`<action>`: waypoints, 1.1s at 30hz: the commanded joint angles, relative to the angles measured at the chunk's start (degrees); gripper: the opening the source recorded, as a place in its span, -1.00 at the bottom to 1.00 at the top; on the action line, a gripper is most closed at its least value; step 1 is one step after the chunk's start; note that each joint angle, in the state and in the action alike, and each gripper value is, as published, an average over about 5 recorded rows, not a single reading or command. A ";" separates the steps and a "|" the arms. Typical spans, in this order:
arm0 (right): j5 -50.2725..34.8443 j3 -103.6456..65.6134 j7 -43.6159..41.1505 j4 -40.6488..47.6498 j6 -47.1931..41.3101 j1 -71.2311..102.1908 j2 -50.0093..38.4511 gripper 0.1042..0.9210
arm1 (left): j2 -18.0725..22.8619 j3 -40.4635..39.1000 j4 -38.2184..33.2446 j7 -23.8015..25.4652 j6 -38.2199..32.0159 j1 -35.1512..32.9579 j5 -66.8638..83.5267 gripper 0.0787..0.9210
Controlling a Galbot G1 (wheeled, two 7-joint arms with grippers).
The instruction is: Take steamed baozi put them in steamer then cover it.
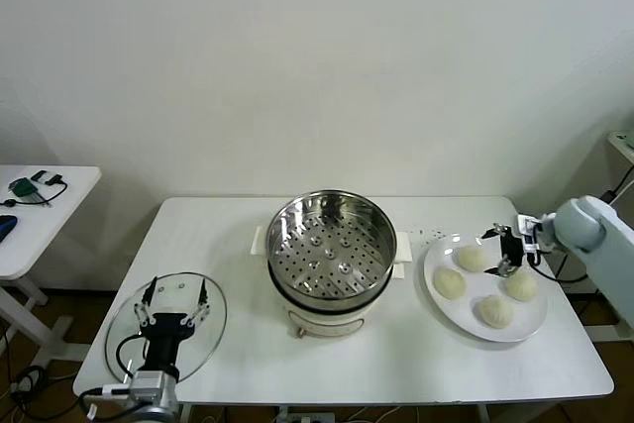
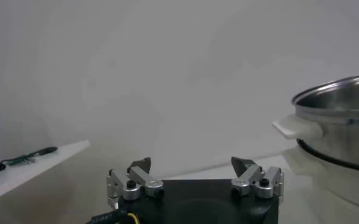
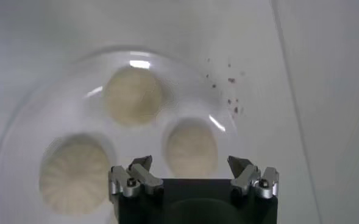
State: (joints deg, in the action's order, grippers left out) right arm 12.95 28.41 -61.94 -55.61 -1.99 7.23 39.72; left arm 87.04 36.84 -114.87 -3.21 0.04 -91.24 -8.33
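The steamer (image 1: 327,255), a shiny steel pot with a perforated tray, stands uncovered and empty at the table's middle; its side and handle show in the left wrist view (image 2: 341,131). Several cream-white steamed baozi lie on a white plate (image 1: 464,322) to its right. My right gripper (image 1: 505,250) hovers open over the plate's far side, beside the farthest baozi (image 1: 472,258). In the right wrist view the open right gripper (image 3: 190,165) has one baozi (image 3: 191,148) just ahead of it, with another beyond and a third to the left. My left gripper (image 1: 171,304) (image 2: 191,165) is open and empty.
A round clear glass lid (image 1: 124,319) lies at the table's front left, under the left gripper. Small red specks (image 3: 228,91) dot the table beside the plate (image 3: 57,115). A separate white side table (image 1: 40,205) with cables stands at the far left.
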 commanded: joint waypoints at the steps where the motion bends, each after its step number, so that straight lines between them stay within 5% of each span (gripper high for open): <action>1: 5.37 15.79 -5.29 14.65 2.63 -14.03 9.52 0.76 | -0.01 0.05 0.42 -0.45 0.58 0.53 0.37 0.77; 10: 9.00 11.20 -3.97 22.55 5.33 -11.37 15.36 0.76 | -0.42 0.27 0.81 -0.77 1.11 1.24 0.43 0.77; 33: 10.75 8.50 -3.84 26.90 6.62 -9.03 20.02 0.74 | -0.94 0.83 1.23 -0.92 1.49 1.68 0.42 0.77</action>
State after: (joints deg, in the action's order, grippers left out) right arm 22.18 37.78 -65.72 -31.37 4.01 -1.56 57.59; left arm 86.15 37.67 -113.68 -4.12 1.53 -89.57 -7.93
